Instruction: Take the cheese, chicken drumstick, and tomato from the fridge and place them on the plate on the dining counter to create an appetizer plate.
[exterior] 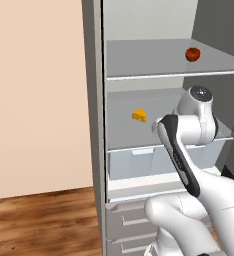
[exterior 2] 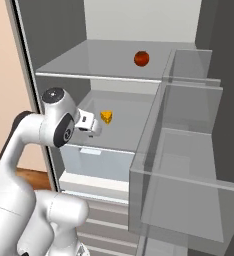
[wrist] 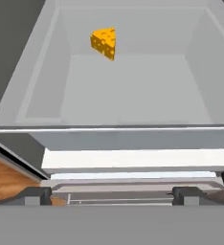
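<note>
Inside the open fridge [exterior 2: 64, 60] the cheese [wrist: 104, 42] is sitting deep on the middle shelf while the gripper [wrist: 112, 195], jaws spread wide and empty, is needing a level, centred reach

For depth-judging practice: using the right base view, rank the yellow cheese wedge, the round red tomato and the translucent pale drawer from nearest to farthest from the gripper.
1. Translucent pale drawer, just below the gripper.
2. Yellow cheese wedge, same shelf, slightly beyond; close to the drawer's rank.
3. Round red tomato, upper shelf, farthest.
</note>
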Robot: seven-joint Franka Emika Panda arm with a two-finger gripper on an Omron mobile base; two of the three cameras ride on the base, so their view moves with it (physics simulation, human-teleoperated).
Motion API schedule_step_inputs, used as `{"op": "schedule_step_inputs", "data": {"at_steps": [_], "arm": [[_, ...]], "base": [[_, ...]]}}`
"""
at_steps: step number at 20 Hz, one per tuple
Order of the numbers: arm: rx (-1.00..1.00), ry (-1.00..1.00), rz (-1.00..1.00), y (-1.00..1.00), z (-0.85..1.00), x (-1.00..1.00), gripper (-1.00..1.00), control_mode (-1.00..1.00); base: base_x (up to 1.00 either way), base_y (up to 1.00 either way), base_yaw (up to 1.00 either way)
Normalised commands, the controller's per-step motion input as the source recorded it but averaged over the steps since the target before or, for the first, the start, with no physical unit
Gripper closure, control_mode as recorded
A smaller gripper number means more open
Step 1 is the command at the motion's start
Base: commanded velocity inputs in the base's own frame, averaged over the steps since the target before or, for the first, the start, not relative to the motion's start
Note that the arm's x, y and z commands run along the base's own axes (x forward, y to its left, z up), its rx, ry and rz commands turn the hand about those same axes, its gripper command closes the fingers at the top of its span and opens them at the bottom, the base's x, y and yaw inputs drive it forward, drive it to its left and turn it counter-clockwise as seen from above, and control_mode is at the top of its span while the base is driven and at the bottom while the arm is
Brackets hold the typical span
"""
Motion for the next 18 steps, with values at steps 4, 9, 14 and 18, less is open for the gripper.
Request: {"op": "schedule_step_inputs", "data": {"at_steps": [4, 9, 14, 18], "arm": [[0.00, 0.00, 0.03, 0.05, -0.16, 0.56, -1.00, -1.00], [0.00, -0.04, 0.03, 0.00, -0.22, 0.43, -1.00, -1.00], [0.00, -0.01, 0.00, 0.04, -0.09, 0.50, -1.00, -1.00], [0.00, 0.00, 0.00, 0.04, 0.00, 0.48, -1.00, -1.00]], "base": [[0.00, 0.00, 0.00], [0.00, 0.00, 0.00], [0.00, 0.00, 0.00], [0.00, 0.00, 0.00]]}}
